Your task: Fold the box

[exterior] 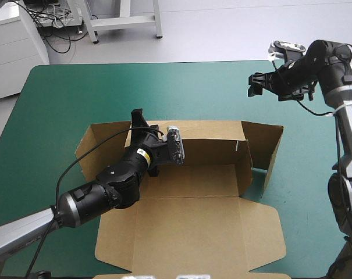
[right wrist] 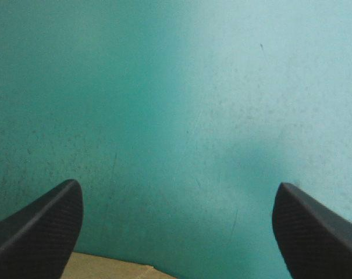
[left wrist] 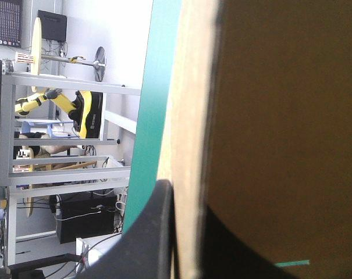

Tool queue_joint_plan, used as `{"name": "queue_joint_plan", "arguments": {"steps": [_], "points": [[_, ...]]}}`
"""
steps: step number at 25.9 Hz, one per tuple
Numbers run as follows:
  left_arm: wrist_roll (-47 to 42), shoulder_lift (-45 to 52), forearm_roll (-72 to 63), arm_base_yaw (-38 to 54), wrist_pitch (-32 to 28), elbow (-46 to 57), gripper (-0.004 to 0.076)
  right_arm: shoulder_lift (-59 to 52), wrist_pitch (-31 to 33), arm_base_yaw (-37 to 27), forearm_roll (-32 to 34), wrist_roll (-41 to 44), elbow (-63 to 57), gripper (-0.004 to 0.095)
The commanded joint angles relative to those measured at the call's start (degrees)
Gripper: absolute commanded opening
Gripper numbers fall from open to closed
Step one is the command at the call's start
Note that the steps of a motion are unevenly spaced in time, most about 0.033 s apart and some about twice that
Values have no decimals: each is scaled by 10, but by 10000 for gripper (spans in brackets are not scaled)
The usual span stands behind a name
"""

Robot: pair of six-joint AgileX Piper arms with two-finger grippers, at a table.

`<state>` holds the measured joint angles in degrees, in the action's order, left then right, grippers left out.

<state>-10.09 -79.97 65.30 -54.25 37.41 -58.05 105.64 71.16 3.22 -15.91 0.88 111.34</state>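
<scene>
The left black-finned gripper (exterior: 136, 116) is pinching the far left corner of the half-raised brown cardboard box (exterior: 187, 232); the right gripper (exterior: 256, 86) is hovering wide open beyond its far right corner.

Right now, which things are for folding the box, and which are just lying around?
For the job:
- brown box, walls partly raised
- left claw, shut on the left end of its far wall
- right claw, open, holding nothing

Not part of it:
- teal-green cover, just lying under the box
</scene>
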Motion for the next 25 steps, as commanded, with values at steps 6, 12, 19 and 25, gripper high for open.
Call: {"name": "queue_joint_plan", "arguments": {"steps": [6,12,19,25], "points": [[-21,14,-23,-3,-1,-9,-32,-101,3,-4,-4,-13,-129,806],[-21,14,-23,-3,3,-9,-32,-163,3,-4,18,-30,-207,754],[-21,14,-21,-3,3,-9,-32,-208,3,-4,26,-34,-254,734],[-21,14,-21,-3,4,-9,-32,-250,3,-4,21,-50,-292,734]]}}
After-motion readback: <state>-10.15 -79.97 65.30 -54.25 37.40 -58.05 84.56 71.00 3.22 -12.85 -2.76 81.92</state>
